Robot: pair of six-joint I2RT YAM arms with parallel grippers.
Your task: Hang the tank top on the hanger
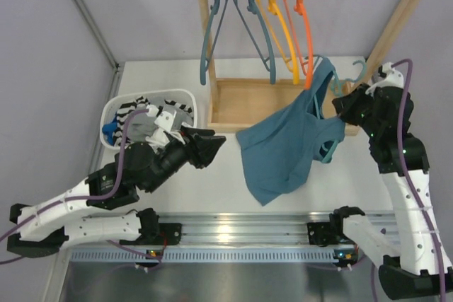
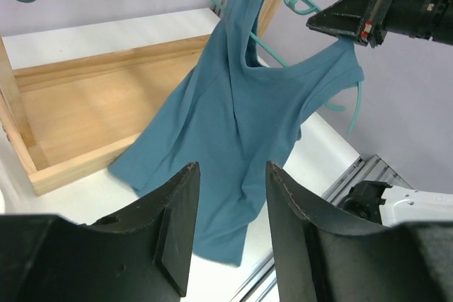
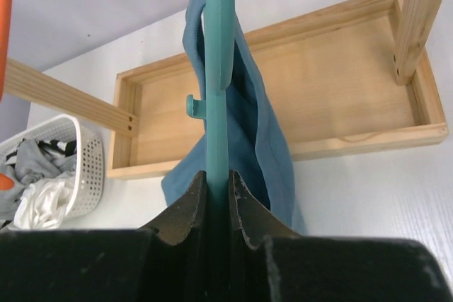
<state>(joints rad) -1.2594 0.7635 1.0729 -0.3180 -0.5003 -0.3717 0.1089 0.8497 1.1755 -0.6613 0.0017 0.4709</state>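
Above the table (image 1: pixel 225 190), our right gripper (image 3: pixel 217 182) clamps the hanger (image 3: pixel 218 68) draped with the tank top (image 1: pixel 283 148); our left gripper (image 2: pixel 231 169) gapes empty.

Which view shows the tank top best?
The left wrist view: the tank top hangs there nearly whole, front on. The top view shows it smaller, from above. The right wrist view shows only a narrow strip behind the hanger.

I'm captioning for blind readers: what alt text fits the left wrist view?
A teal tank top hangs on a light teal hanger clamped by the right gripper. The open left gripper frames it from below; a wooden tray lies behind.
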